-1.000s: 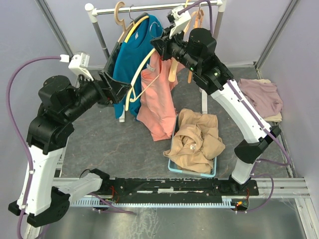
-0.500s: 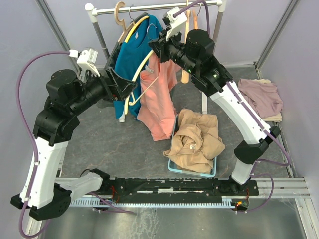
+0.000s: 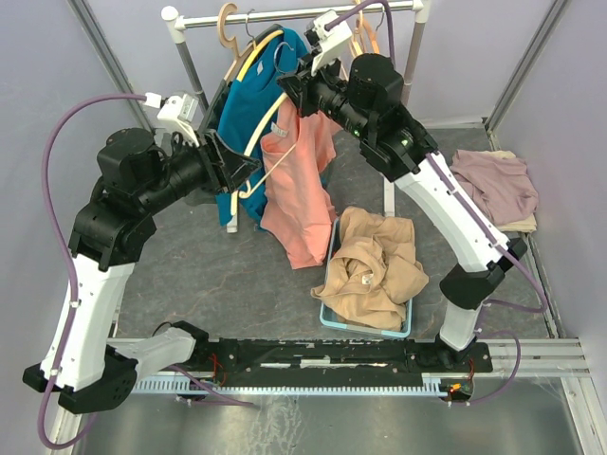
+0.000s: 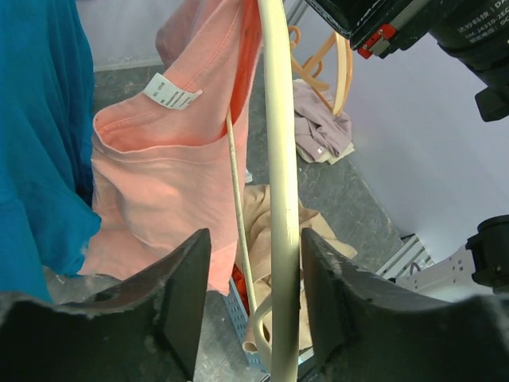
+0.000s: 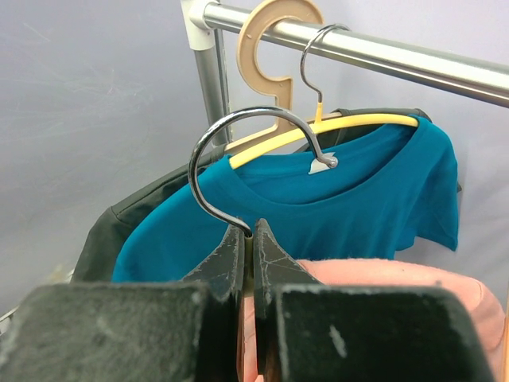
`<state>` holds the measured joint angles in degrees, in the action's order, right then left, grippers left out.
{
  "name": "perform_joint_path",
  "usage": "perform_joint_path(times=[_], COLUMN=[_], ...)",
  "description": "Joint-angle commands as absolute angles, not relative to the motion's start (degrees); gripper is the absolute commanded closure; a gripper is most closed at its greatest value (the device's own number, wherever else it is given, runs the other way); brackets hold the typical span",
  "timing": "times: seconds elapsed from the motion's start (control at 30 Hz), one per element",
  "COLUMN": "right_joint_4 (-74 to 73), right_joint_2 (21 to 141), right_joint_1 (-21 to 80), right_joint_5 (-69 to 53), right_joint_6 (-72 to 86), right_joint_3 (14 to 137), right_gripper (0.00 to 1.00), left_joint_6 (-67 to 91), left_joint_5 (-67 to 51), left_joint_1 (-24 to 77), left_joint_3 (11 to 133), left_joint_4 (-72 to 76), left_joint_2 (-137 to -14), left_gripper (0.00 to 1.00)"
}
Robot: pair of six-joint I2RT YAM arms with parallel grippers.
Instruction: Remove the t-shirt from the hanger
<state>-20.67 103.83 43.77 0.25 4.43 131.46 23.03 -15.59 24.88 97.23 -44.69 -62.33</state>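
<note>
My right claw (image 5: 246,239) is clamped shut on the metal hook (image 5: 208,151) of the hanger (image 4: 278,159), holding it up in front of the rail (image 3: 285,14). The hook is off the rail, and its curve stands free above my fingers in the right wrist view.

My left claw (image 4: 253,239) has its jaws apart, one on each side of the hanger's cream arm. The near jaw sits just beside the arm and the far jaw is well clear, so nothing is gripped there. The part of the arm between the jaws is bare of cloth.

The pink t-shirt (image 3: 299,199) is on the hanger's upper end, near my right claw. It hangs down over the counter (image 3: 218,275) with its hem just beside the basket (image 3: 327,318). In the left wrist view the collar gapes open with a white label (image 4: 171,91) showing, and the cloth sits behind the cream arm.

A teal shirt (image 3: 248,104) hangs on a yellow hanger on the rail, just left of the pink one. A tan garment (image 3: 375,265) fills the basket. A mauve pile (image 3: 498,185) lies at the far right.
</note>
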Motion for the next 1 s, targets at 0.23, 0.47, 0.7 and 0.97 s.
perform_joint_path(times=[0.23, 0.47, 0.7, 0.97], right_joint_4=[-16.36, -17.54, -17.81, -19.02], right_joint_2=[104.21, 104.5, 102.67, 98.34], right_joint_1=[44.06, 44.12, 44.12, 43.95], right_joint_5=[-0.04, -0.88, -0.17, 1.4], right_joint_6=[6.21, 7.38, 9.02, 9.26], right_joint_3=[135.54, 136.01, 133.47, 127.27], right_gripper=[0.99, 0.99, 0.59, 0.5], left_joint_6=[18.85, 18.64, 18.81, 19.04], left_joint_5=[-15.8, -15.1, -13.76, -13.68], left_joint_1=[25.07, 25.05, 25.06, 25.03], left_joint_3=[97.42, 96.97, 96.51, 94.94], left_joint_4=[-47.07, -46.5, -44.49, -42.31], left_joint_2=[-62.52, -62.31, -60.77, -57.86], left_gripper=[0.69, 0.96, 0.97, 0.97])
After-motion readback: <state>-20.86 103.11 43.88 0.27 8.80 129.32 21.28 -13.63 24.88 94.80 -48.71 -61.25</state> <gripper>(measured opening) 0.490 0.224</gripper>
